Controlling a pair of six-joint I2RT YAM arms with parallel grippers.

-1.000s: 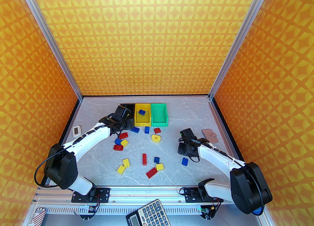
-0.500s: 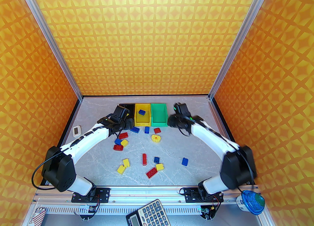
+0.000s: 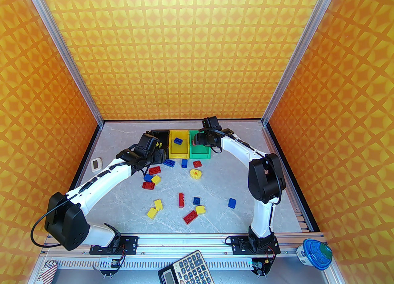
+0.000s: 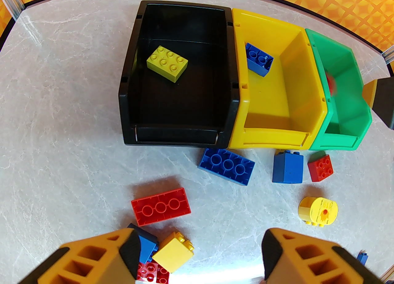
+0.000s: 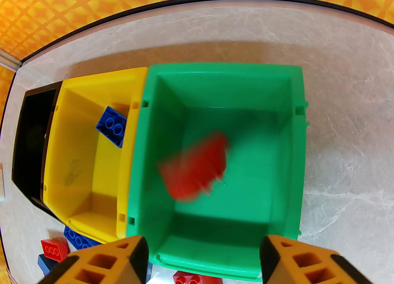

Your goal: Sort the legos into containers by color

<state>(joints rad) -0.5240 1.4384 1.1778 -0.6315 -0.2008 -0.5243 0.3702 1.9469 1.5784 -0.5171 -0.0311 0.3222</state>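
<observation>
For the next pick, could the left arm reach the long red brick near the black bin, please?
Probably yes: the open left gripper hovers just short of the red brick, nothing covering it.

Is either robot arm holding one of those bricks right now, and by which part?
Nothing is held. The right fingers stand apart above the green bin, with a blurred red brick loose below them. The left fingers are apart and empty.
</observation>
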